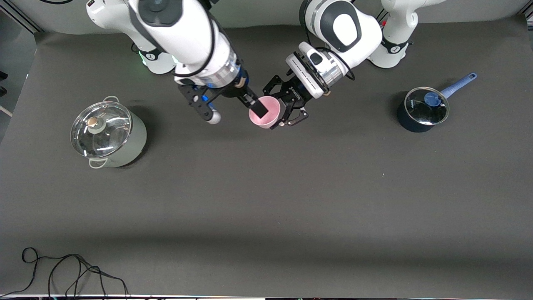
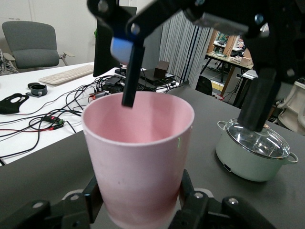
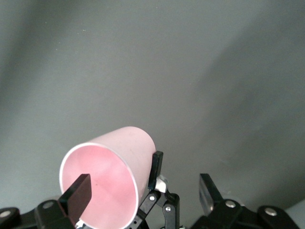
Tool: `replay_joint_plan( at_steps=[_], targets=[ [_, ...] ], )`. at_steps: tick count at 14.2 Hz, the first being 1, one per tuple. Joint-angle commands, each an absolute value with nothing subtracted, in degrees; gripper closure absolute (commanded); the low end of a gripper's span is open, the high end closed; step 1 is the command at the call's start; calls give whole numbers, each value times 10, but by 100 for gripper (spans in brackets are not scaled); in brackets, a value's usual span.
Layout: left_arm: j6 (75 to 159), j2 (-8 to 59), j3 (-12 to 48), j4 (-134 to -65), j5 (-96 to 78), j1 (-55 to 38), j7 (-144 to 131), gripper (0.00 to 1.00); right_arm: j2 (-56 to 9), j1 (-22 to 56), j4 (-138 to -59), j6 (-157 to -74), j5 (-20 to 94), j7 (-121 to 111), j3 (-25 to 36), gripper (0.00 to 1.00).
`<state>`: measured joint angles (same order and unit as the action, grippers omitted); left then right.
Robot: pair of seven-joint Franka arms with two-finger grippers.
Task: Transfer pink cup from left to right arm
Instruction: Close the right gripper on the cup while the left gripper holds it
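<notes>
The pink cup hangs in the air over the table's middle, near the robots' bases, upright. My left gripper, the black claw, is shut on the cup's lower body, one finger on each side. My right gripper is open at the cup's mouth. One blocky finger reaches inside the rim of the cup. Its other finger stands well outside the cup wall. The left wrist view shows the same: one straight finger dips into the cup, the other is off to the side.
A pale green pot with a glass lid stands toward the right arm's end, also in the left wrist view. A dark saucepan with a blue handle stands toward the left arm's end. A black cable lies at the table's nearest edge.
</notes>
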<state>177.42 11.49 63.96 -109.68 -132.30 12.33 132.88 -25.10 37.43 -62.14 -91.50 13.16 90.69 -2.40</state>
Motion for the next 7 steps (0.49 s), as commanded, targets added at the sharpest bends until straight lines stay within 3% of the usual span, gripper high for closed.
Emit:
replay_joint_plan(
  at_steps=[1, 3, 4, 5, 6, 7],
  targets=[
    [1787, 115, 635, -1086, -1333, 113, 1329, 56, -270, 383, -599, -904, 118, 915, -18, 2],
    [1789, 115, 635, -1086, -1333, 113, 1329, 56, -270, 383, -600, -901, 118, 903, -19, 28],
    [1790, 115, 635, -1086, -1333, 113, 1329, 56, -270, 383, -600, -895, 118, 897, -19, 55],
    [1790, 115, 635, -1086, -1333, 113, 1329, 56, -269, 384, -600, -891, 117, 897, -18, 92],
    [1790, 115, 635, -1087, -1333, 113, 1329, 56, -268, 384, -600, -891, 117, 899, -18, 100],
    [1789, 115, 635, -1086, -1333, 113, 1329, 56, -267, 384, -600, -891, 116, 901, -18, 100]
  ],
)
